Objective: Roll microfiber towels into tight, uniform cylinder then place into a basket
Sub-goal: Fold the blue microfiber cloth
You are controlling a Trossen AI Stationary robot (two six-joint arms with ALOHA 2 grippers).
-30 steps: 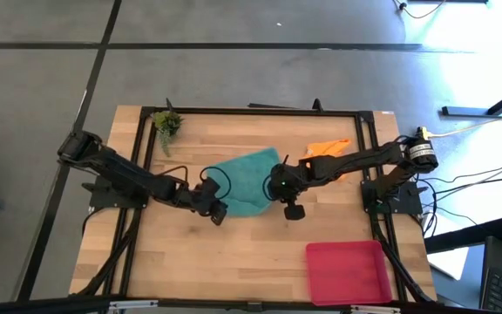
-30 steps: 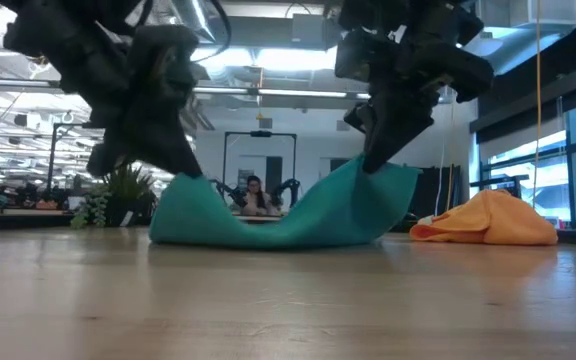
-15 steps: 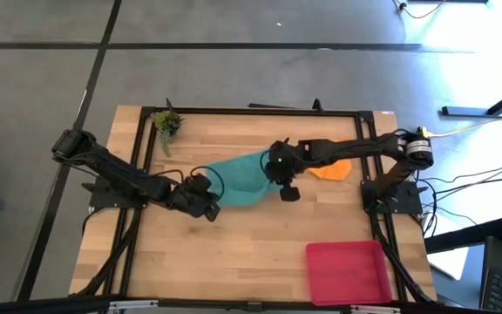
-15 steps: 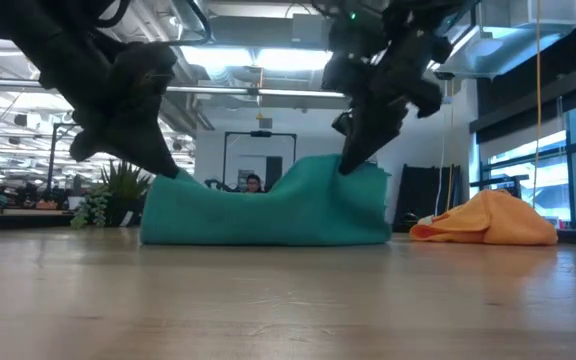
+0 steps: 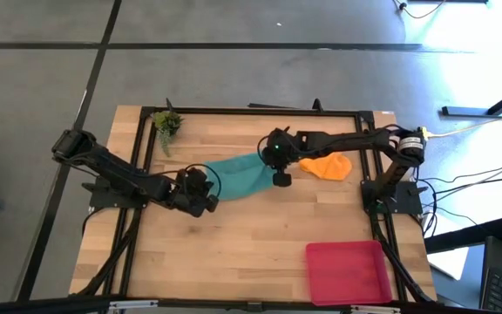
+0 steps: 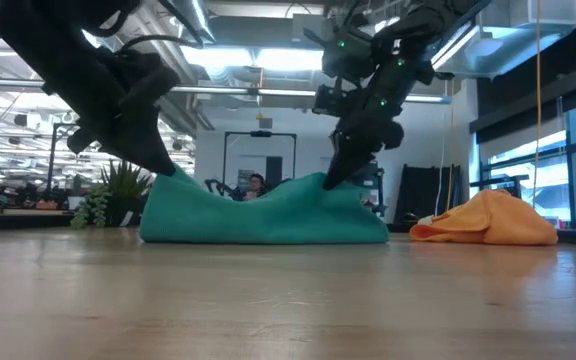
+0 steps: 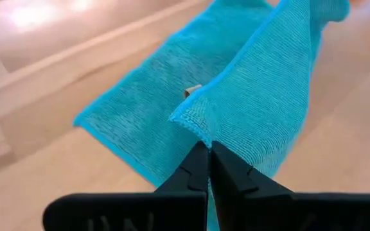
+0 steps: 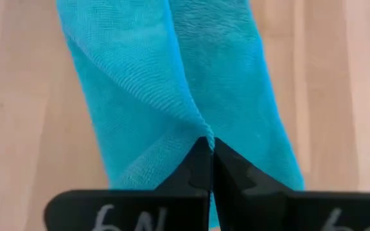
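The teal towel (image 5: 236, 178) was seen folded into a long band on the wooden worktop (image 5: 234, 253), stretched between both arms. One corner was pinched by the left tool (image 5: 206, 197), its fingers clamped together on the cloth; the opposite corner was clamped likewise by the right tool (image 5: 278, 166). The orange towel (image 5: 325, 165) was left bunched just beside the right arm. The red-pink basket (image 5: 347, 272) was seen well apart, near the worktop's front right corner.
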